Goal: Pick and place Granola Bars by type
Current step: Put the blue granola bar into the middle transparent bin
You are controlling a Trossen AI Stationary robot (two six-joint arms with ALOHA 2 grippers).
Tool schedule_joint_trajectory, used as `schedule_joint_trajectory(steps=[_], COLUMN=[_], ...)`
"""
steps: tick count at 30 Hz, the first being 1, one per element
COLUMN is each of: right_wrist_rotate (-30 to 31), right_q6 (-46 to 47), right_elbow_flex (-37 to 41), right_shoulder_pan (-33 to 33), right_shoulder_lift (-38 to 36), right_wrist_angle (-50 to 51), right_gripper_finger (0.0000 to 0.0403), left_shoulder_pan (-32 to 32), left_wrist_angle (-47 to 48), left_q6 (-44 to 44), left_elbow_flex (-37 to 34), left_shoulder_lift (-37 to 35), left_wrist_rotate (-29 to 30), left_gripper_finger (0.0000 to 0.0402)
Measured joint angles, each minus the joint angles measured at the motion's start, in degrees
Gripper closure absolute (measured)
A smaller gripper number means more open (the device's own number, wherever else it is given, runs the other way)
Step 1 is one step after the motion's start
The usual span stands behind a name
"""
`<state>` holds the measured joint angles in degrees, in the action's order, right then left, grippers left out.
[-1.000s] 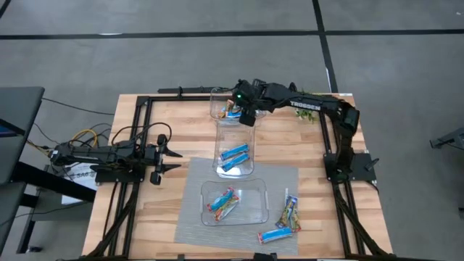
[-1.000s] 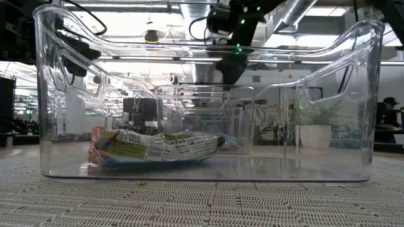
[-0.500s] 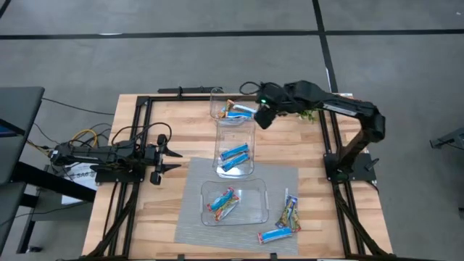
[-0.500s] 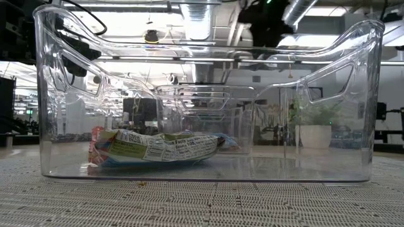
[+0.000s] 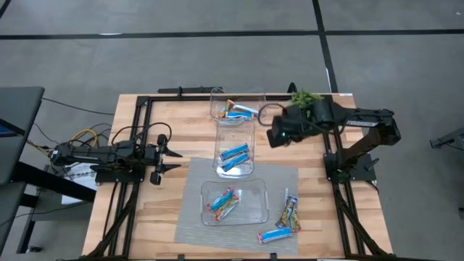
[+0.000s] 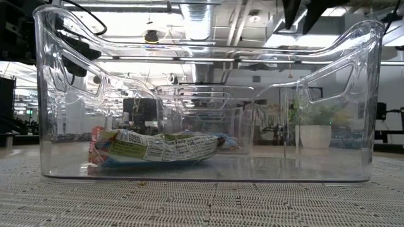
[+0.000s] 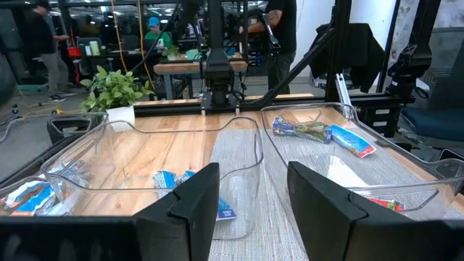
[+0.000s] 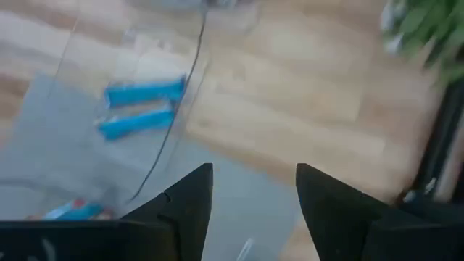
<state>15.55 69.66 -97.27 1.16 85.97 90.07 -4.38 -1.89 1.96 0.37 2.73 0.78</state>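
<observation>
Clear bins (image 5: pixel 234 123) already hold most Granola Bars (image 5: pixel 235 155), 3 remain loose on the mat (image 5: pixel 194 170), while the right gripper (image 5: pixel 277 135) and left gripper (image 5: pixel 168 159) stand open, empty.

The right wrist view is blurring the plant (image 8: pixel 428 29) and two blue bars (image 8: pixel 141 107). The near bin's wall (image 6: pixel 63 126) is partly hiding its wrapped bars (image 6: pixel 158 148); their print is reading too small.

Wooden table (image 5: pixel 167 217) (grey mat (image 5: pixel 190 232), 3 bins (image 5: pixel 235 148)).
</observation>
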Motion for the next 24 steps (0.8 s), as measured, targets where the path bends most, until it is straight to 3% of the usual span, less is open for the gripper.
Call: schedule_joint_trajectory(steps=[9, 24], right_wrist_rotate=[-7.7, -8.1], right_q6=[11.3, 15.1], right_elbow_flex=[0.1, 0.1], right_shoulder_pan=[8.5, 16.5], right_shoulder_lift=[0.4, 1.6], right_wrist_angle=[-0.1, -0.1], right_gripper_finger=[0.0215, 0.0218], left_shoulder_pan=[0.0, 0.0], left_wrist_angle=[0.0, 0.0], left_q6=[0.0, 0.0], left_elbow_flex=[0.0, 0.0], left_shoulder_lift=[0.0, 0.0], left_wrist_rotate=[0.0, 0.0], left_gripper_finger=[0.0244, 0.0244])
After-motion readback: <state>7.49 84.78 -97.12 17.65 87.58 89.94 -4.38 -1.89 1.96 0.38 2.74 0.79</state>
